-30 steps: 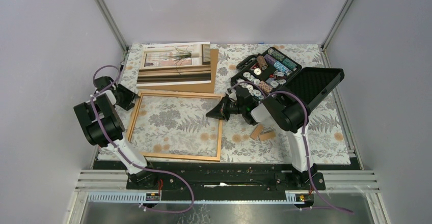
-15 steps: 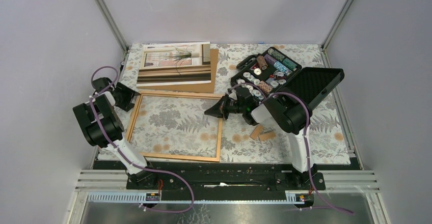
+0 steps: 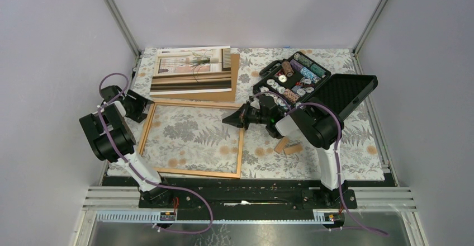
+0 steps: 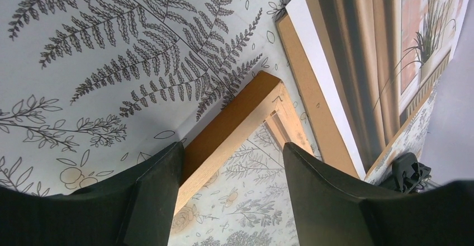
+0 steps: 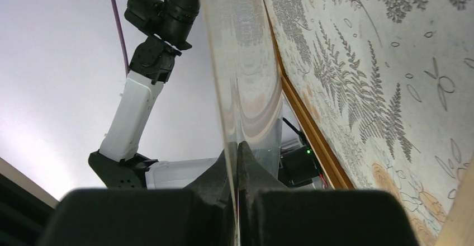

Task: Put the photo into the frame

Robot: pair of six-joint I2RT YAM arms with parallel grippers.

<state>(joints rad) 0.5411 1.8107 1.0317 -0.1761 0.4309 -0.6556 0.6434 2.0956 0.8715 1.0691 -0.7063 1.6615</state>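
Left gripper (image 4: pixel 232 162), jaws apart, straddles the frame (image 4: pixel 235 117) at its 10 o'clock corner. Right gripper (image 5: pixel 237 151) we log pinched on a clear sheet (image 5: pixel 246 61) near the frame's 2 o'clock corner. Beyond, at 12 o'clock, the photo (image 3: pixel 193 70) lies on a brown board (image 3: pixel 235 78).

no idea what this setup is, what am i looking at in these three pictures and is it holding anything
These are two small robot arms bolted side by side, each ending in two fingers. The wide picture looks down from above and behind them; the other two come from a camera on each wrist. On the leaf-patterned cloth lie a wooden frame, a photo of a plant resting on a brown board, an open black case of chips and two small wooden blocks. The left fingers are open, one on each side of the frame's edge near its far left corner. The right fingers are shut, pinching a thin clear sheet.
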